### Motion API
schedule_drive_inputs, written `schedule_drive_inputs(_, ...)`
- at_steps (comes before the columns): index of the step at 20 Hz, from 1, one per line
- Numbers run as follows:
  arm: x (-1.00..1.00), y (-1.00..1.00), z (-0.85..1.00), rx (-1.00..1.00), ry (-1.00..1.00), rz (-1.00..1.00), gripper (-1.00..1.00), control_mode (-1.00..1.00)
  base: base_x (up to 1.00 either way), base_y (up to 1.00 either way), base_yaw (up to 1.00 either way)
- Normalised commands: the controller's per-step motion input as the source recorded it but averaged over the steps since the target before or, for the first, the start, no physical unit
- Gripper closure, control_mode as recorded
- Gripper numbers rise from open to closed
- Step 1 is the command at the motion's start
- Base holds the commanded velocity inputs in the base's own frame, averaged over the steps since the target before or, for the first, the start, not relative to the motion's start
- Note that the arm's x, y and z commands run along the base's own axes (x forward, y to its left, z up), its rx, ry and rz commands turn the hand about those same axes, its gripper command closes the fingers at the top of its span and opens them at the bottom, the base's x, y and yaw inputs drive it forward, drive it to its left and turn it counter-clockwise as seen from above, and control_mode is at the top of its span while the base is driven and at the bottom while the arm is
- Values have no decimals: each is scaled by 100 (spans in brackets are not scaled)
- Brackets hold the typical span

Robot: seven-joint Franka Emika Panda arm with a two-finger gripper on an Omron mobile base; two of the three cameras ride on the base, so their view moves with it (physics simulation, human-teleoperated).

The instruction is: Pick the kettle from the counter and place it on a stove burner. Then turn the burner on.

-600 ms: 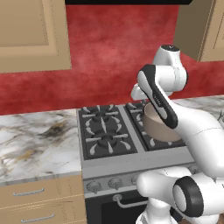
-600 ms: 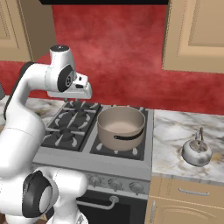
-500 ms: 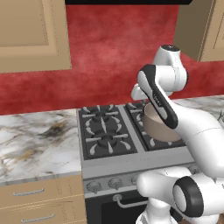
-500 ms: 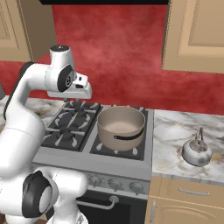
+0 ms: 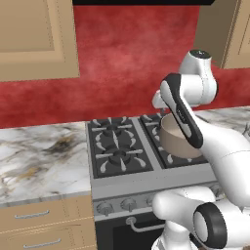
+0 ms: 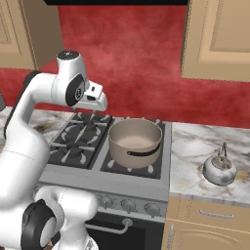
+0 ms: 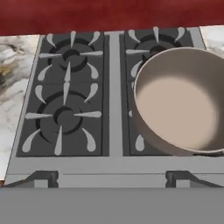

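While it hangs above the stove's front part, the gripper [image 6: 94, 115] has its fingers spread wide, holding and touching nothing; its two dark tips [image 7: 41, 178] stand far apart at the bottom of the hand view. Off to the right of the stove, the kettle [image 6: 219, 169] sits upright on the desk [image 6: 195, 161], near its front edge and well apart from the gripper. Small, squat and rounded, it is silvery-white with mottled reflections, its thin handle standing straight up. Which way its spout points I cannot tell. Beside it on the stove's front right burner stands a large tan pot [image 6: 135, 142].
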Motion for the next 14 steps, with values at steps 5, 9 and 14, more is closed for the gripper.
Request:
schedule_drive_inputs(5, -24, -58, 11, 5, -7, -22, -100, -100, 0, 0, 0)
schedule_drive_inputs(9, -38, -84, 0, 4, -2, -21, -100, -100, 0, 0, 0)
schedule_drive_inputs(14, -43, -98, 0, 1, 0, -24, -100, -100, 0, 0, 0)
